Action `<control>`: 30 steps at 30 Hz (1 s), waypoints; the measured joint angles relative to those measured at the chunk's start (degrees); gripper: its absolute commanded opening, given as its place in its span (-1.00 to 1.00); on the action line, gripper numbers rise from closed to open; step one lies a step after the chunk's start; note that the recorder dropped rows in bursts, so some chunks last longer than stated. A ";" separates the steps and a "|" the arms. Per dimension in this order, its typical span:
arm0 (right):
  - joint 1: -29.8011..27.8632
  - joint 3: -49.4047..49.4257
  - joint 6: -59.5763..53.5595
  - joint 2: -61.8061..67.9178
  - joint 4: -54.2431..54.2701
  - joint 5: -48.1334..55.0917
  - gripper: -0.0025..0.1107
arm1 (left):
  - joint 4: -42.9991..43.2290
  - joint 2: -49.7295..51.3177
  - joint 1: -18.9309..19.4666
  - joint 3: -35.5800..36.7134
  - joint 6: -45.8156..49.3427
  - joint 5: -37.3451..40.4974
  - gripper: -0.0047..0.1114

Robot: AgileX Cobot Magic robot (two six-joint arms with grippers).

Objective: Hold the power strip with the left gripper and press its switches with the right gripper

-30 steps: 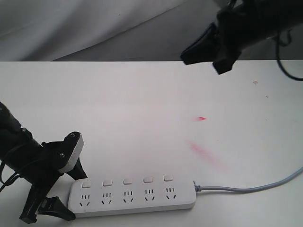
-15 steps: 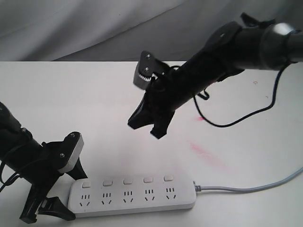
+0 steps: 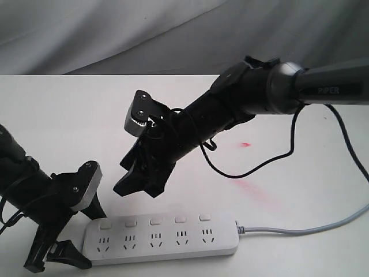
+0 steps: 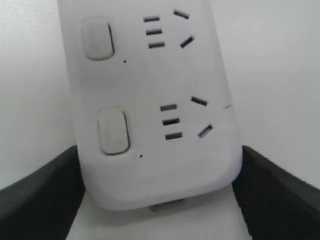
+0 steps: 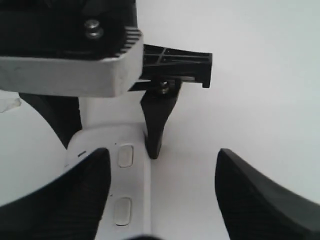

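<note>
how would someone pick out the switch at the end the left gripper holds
Look for the long white power strip at the bottom of the exterior view, with five square switches in a row above its sockets. The end switch is the leftmost there, right beside the left gripper and farthest from the grey cord.

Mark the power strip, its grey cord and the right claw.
power strip point(image 3: 167, 248), exterior view, middle of white body.
grey cord point(image 3: 300, 230), exterior view, its middle stretch.
right claw point(image 3: 138, 189), exterior view, midway between its fingertips.
</note>
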 measured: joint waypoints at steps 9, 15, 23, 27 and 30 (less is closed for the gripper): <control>5.34 0.00 -2.19 2.79 1.39 -3.81 0.06 | 0.00 0.00 0.00 0.00 0.00 0.00 -0.19; 5.96 0.00 -2.30 5.05 4.98 -6.52 0.06 | 0.00 0.00 0.00 0.00 0.00 0.00 -0.19; 6.43 0.00 -3.62 5.25 5.25 -8.77 0.06 | 0.00 0.00 0.00 0.00 0.00 0.00 -0.19; 7.10 -0.09 -3.99 7.30 5.37 -9.30 0.06 | 0.00 0.00 0.00 0.00 0.00 0.00 -0.19; 7.10 -0.09 -3.97 7.58 5.71 -10.76 0.06 | 0.00 0.00 0.00 0.00 0.00 0.00 -0.19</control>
